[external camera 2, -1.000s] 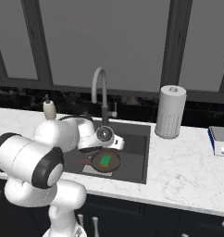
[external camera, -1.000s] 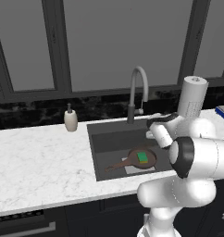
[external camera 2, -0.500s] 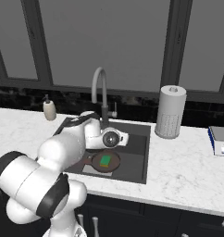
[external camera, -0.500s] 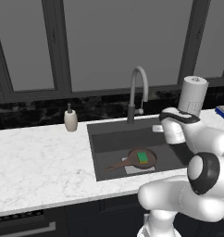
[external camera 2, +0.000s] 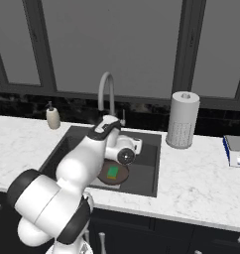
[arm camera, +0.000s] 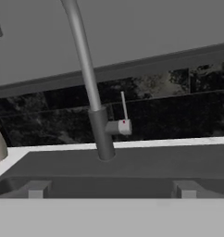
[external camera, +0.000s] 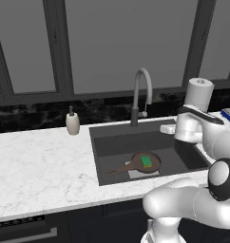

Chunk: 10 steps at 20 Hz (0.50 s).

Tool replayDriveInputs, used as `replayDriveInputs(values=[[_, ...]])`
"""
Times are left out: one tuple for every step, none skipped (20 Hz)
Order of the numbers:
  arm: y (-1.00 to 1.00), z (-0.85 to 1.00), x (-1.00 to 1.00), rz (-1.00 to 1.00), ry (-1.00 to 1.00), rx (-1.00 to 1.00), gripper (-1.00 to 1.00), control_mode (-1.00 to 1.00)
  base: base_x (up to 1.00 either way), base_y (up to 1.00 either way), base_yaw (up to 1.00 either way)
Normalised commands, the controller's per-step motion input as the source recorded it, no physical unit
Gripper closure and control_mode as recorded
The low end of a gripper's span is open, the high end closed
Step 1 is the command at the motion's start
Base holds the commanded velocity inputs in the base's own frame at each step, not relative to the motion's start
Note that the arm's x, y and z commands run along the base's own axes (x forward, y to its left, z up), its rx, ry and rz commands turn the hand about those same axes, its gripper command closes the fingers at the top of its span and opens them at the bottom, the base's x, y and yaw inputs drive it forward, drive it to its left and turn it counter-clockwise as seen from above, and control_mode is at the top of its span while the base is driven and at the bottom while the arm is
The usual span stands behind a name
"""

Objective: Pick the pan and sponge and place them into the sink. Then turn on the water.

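Gripper (arm camera: 111, 187) was over the sink (external camera: 106, 148), aimed horizontally toward the faucet (arm camera: 88, 83) at the back rim; finger tips (arm camera: 36, 189) stood wide apart w/ nothing between them. Faucet base and its thin upright lever (arm camera: 124, 107) lay straight ahead of the gripper, near but not touching. In left base view the hand (external camera: 170, 128) hung above the basin's right part, level w/ the rim approx. Pan (external camera: 146, 163) lay flat on the basin floor, below and to the near-left of the hand, handle (external camera: 119, 169) pointing left, well apart from the fingers. Sponge (external camera: 146, 161) sat inside the pan, green side up. In right base view the pan (external camera 2: 112, 174) w/ sponge (external camera 2: 112, 172) showed just under the wrist. Soap dispenser (external camera: 72, 123) stood on the counter (external camera: 36, 161) far left of the gripper; paper towel roll (external camera 2: 183, 119) stood to the right, behind the sink line. A blue-edged item (external camera 2: 237, 150) lay on the counter farther right.
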Motion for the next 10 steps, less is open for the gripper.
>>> replayDriveInputs(values=[[0.00, 0.07, 0.24, 0.00, -0.13, 0.00, -1.00, -1.00, 0.00, 0.00, 0.00], [0.00, 0.00, 0.05, 0.00, -0.10, 0.00, -1.00, -1.00, 0.00, 0.00, 0.00], [0.00, 0.00, 0.01, 0.00, -0.07, 0.00, -1.00, -1.00, 0.00, 0.00, 0.00], [0.00, 0.00, 0.02, 0.00, -0.05, 0.00, -1.00, -1.00, 0.00, 0.00, 0.00], [0.00, 0.00, 0.01, 0.00, -0.04, 0.00, -1.00, -1.00, 0.00, 0.00, 0.00], [0.00, 0.00, 0.12, 0.00, -0.03, 0.00, -1.00, -1.00, 0.00, 0.00, 0.00], [0.00, 0.01, 0.19, 0.00, -0.04, 0.00, -1.00, -1.00, 0.00, 0.00, 0.00], [0.00, 0.00, 0.19, 0.00, -0.02, 0.00, -1.00, -1.00, 0.00, 0.00, 0.00], [0.00, 0.00, 0.16, 0.00, 0.00, 0.00, -1.00, -1.00, 0.00, 0.00, 0.00], [0.00, 0.00, 0.16, 0.00, -0.01, 0.00, -1.00, -1.00, 0.00, 0.00, 0.00]])
